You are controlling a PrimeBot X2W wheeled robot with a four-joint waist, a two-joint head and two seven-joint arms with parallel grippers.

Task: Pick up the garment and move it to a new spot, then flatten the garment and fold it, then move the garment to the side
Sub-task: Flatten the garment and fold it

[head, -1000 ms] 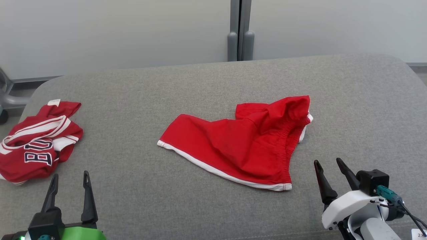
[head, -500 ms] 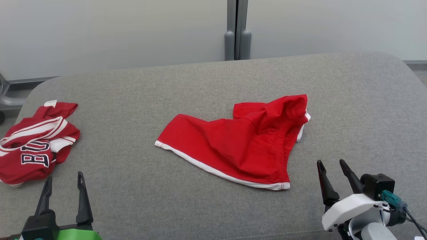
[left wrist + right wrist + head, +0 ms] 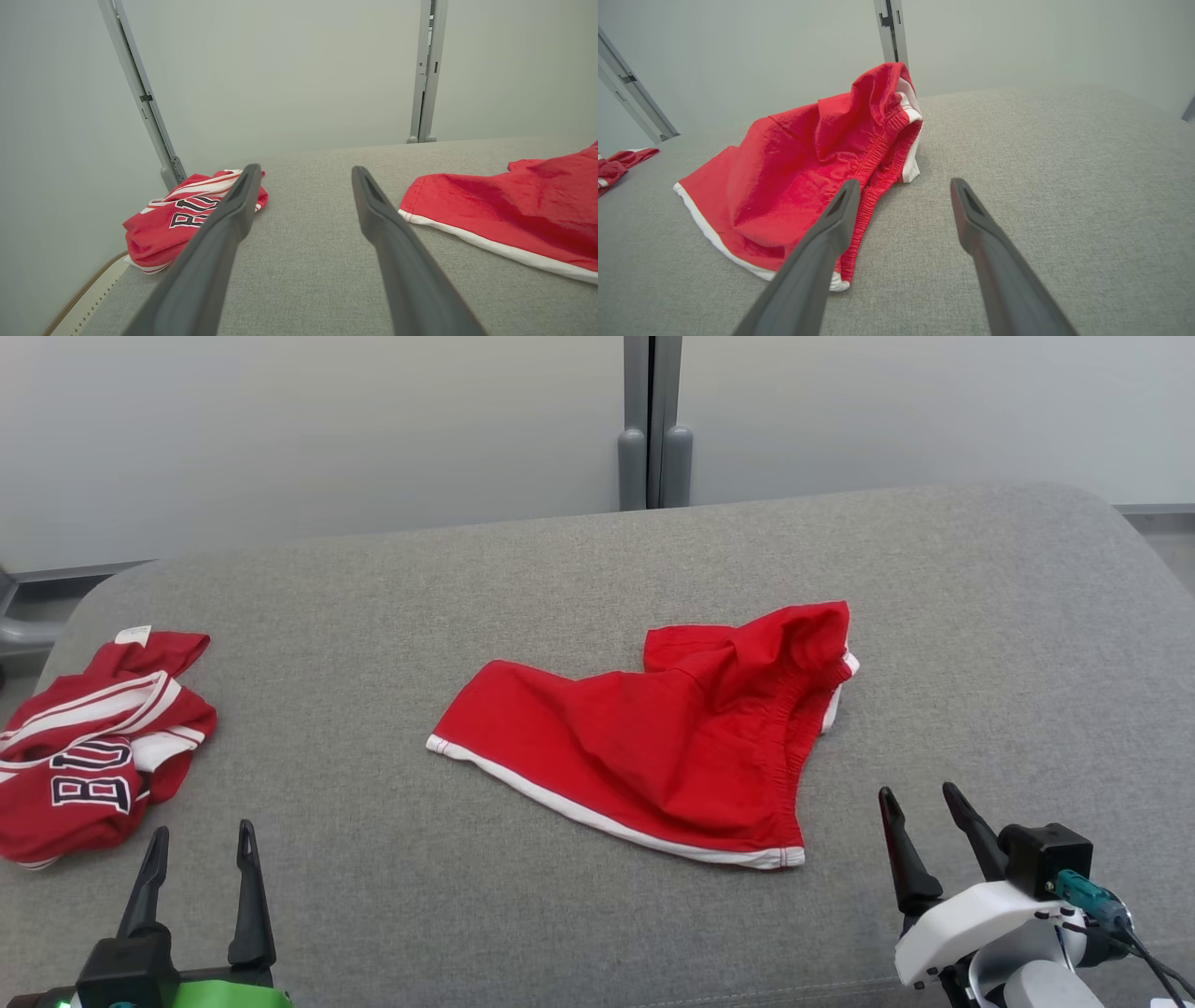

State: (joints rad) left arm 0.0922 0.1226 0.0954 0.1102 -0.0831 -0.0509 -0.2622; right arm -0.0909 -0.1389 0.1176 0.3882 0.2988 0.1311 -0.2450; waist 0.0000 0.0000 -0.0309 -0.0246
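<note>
Red shorts (image 3: 653,747) lying crumpled at centre of grey cushion (image 3: 373,616), waistband side bunching up toward 2 o'clock, white-trimmed leg pointing to 9. Right claw (image 3: 917,790) hanging at their 4 o'clock, fingers apart, gripping nothing. Left claw (image 3: 203,828) sitting at 7 o'clock, likewise spread, empty. Red jersey (image 3: 93,747) lying heaped at 9 o'clock, well apart.
</note>
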